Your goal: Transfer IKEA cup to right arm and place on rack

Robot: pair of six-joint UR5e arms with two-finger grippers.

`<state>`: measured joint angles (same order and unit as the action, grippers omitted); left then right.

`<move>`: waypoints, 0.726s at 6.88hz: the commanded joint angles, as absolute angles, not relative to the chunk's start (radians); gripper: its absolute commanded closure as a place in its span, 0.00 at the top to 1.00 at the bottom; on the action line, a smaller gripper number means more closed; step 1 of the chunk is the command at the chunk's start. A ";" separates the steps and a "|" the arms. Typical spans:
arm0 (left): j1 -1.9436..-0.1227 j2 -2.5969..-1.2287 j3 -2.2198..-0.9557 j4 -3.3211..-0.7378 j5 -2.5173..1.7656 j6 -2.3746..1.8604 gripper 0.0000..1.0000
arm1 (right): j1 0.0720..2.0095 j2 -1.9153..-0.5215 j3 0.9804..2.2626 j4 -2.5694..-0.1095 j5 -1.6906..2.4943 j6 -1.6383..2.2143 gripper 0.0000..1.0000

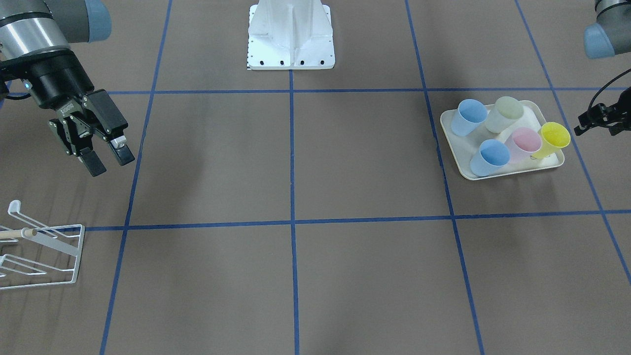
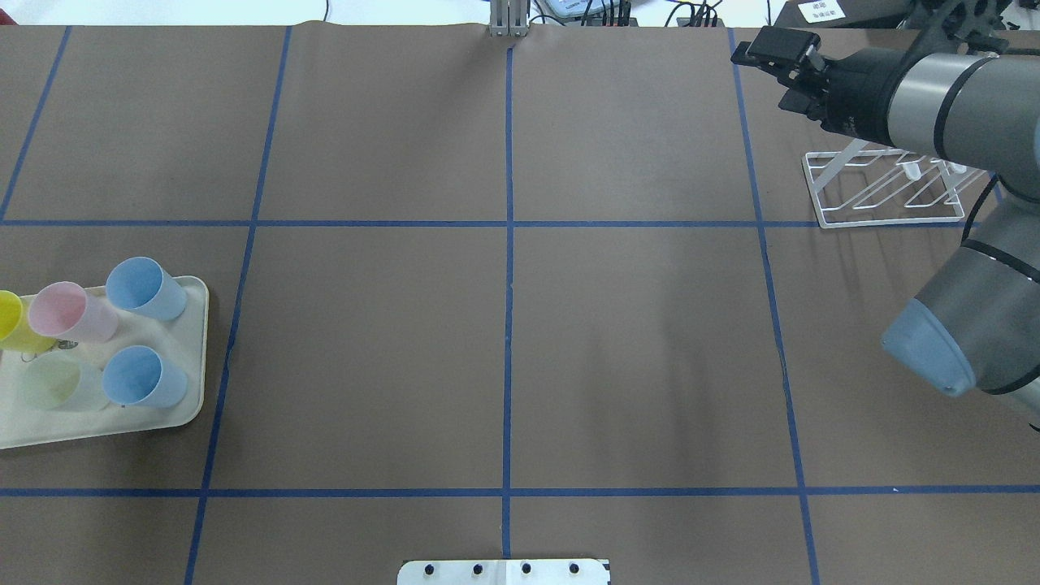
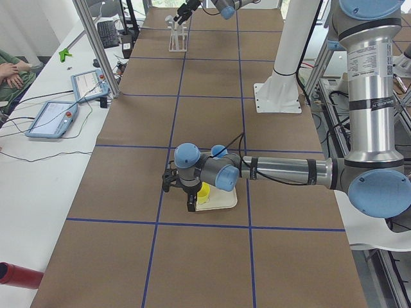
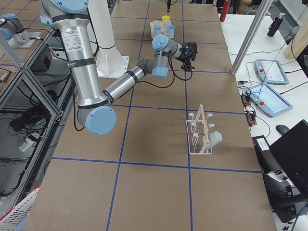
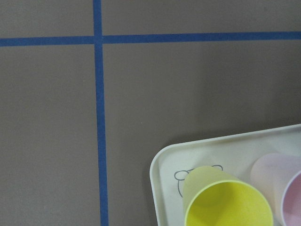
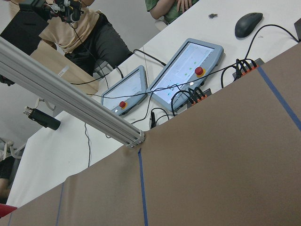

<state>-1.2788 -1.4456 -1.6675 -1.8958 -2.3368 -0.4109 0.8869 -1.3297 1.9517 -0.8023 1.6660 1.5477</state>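
Yellow plastic, the IKEA cup [image 1: 553, 139] nearest the left gripper [image 1: 597, 118] stands in a corner of the cream tray [image 1: 531, 117], close against a pink cup [image 1: 525, 143]. A grasp there may, I think, push the pink one or tip the yellow one over the rim, as room is little. The left gripper is cut off at the view's edge; its jaws are apart. The right gripper [image 1: 109, 162] hangs spread and empty near the rack [image 1: 49, 249].

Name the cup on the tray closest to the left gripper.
The yellow cup, at the tray corner beside the left gripper; the other four stand farther away.
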 commanded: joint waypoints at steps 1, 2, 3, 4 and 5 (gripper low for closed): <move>-1.275 -1.453 -1.622 -2.006 -2.338 -0.520 0.98 | 0.885 -1.324 1.945 -0.802 1.666 1.546 0.99; -1.270 -1.451 -1.577 -2.069 -2.338 -0.522 0.98 | 0.885 -1.324 1.945 -0.802 1.666 1.546 0.99; -1.264 -1.453 -1.554 -2.103 -2.338 -0.523 0.98 | 0.885 -1.325 1.947 -0.802 1.666 1.546 0.99; -1.255 -1.451 -1.555 -2.112 -2.339 -0.523 0.99 | 0.885 -1.325 1.948 -0.802 1.666 1.546 0.99; -1.249 -1.441 -1.555 -2.147 -2.339 -0.523 0.99 | 0.885 -1.325 1.947 -0.802 1.667 1.545 0.99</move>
<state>-1.2570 -1.4490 -1.5592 -2.1113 -2.3388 -0.5222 0.8851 -1.3252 1.9470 -0.8023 1.6662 1.5459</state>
